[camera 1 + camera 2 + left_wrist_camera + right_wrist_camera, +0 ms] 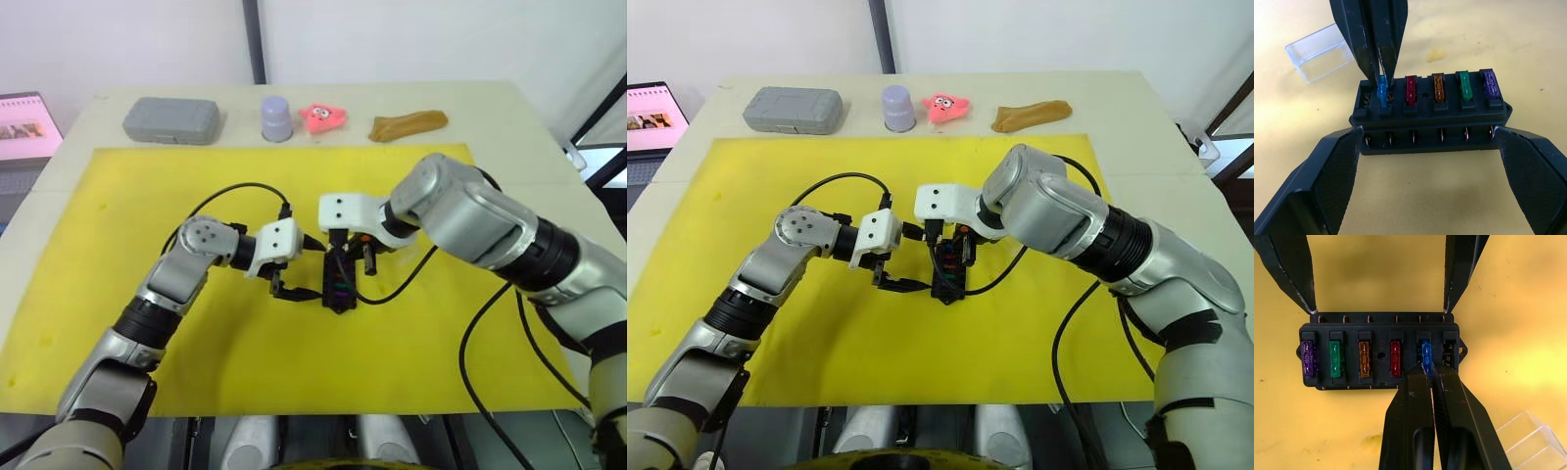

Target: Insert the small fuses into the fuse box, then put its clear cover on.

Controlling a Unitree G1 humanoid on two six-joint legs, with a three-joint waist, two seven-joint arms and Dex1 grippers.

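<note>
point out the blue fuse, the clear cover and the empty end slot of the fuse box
blue fuse (1426, 351), right wrist view, on its top, just ahead of the right tool's tips.
clear cover (1320, 51), left wrist view, on its upper face.
empty end slot (1449, 351), right wrist view, on the slot's opening in the fuse box.

My table (69, 137) carries a yellow mat (127, 294) over most of its top. Bare table at 12 o'clock holds a grey case (170, 120), a lilac cup (276, 117), a pink toy (322, 117) and a brown object (408, 124). The fuse box (339, 284) sits mid-mat, the clear cover (1320, 52) beside it.
</note>
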